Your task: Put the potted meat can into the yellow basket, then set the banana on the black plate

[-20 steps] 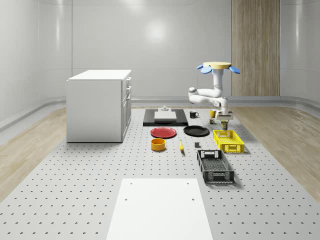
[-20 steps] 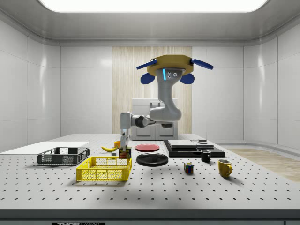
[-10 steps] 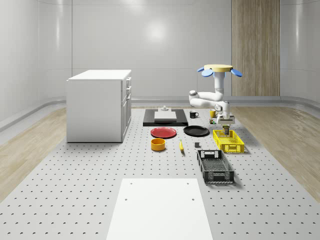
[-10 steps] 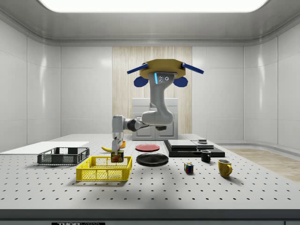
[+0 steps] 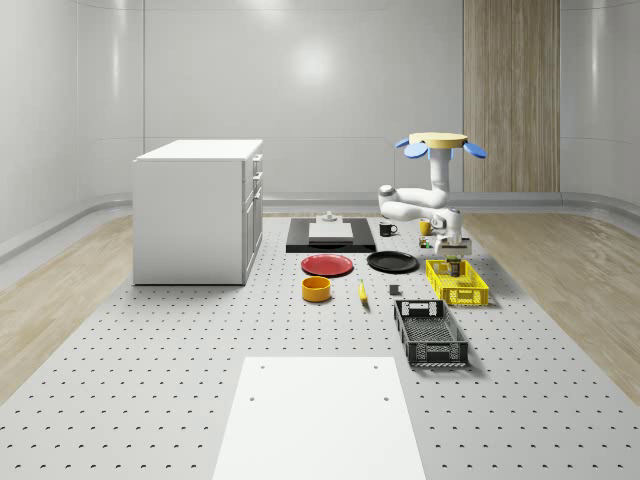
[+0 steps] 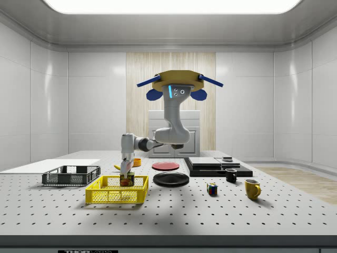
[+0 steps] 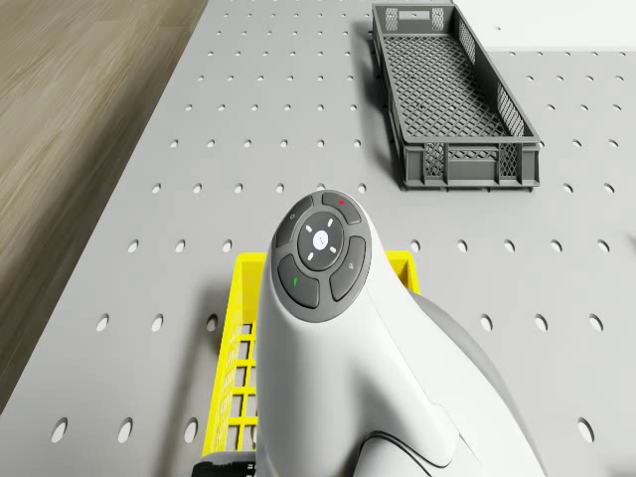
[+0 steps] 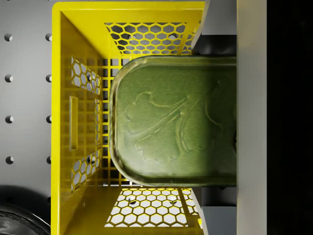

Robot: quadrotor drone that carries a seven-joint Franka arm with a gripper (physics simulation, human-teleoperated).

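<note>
We see the drone point(image 6: 174, 87) hovering above the table point(image 5: 150, 400), just behind the yellow basket point(image 6: 117, 190), arm bent down over it. The gripper point(image 6: 126, 168) grasps the potted meat can point(image 6: 126, 179), which hangs low inside the basket's far end in the side view; in the wrist view the can point(image 8: 176, 120) sits between the basket walls point(image 8: 78, 122). In the whole-scene view the banana point(image 5: 362, 292) lies on the table at 8 o'clock from the black plate point(image 5: 392, 262), apart from it. A dark gray crate point(image 5: 430, 332) sits at 6 o'clock from the basket point(image 5: 457, 282).
</note>
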